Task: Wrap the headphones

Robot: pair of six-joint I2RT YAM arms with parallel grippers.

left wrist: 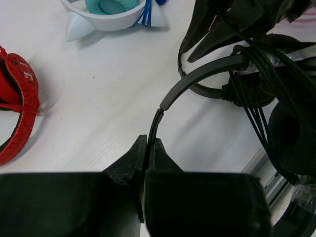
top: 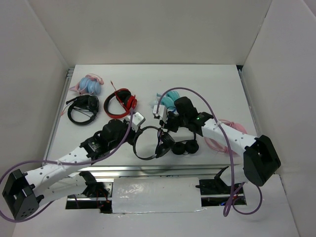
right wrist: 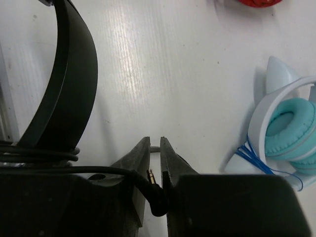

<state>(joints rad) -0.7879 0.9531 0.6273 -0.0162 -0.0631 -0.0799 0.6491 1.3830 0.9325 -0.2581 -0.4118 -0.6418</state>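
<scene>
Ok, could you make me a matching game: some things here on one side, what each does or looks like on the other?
1 left pincer
2 right pincer
3 red headphones
4 cat-ear headphones

A white with teal pads
B shut on the slim black headband
C shut on the cable plug
D lying loose, left of the cat-ear pair in the overhead view

Pairs: 1-B, 2-C, 3-D, 4-A

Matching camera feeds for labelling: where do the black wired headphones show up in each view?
Top external: lower centre, headphones between both arms.
Left wrist: headband arcs from the left end effector, which pinches it, to upper right.
Right wrist: headband arc upper left; cable plug between the right end effector fingers.
Shared landmark: teal-and-white cat-ear headphones, at the top of the left wrist view and the right edge of the right wrist view.
</scene>
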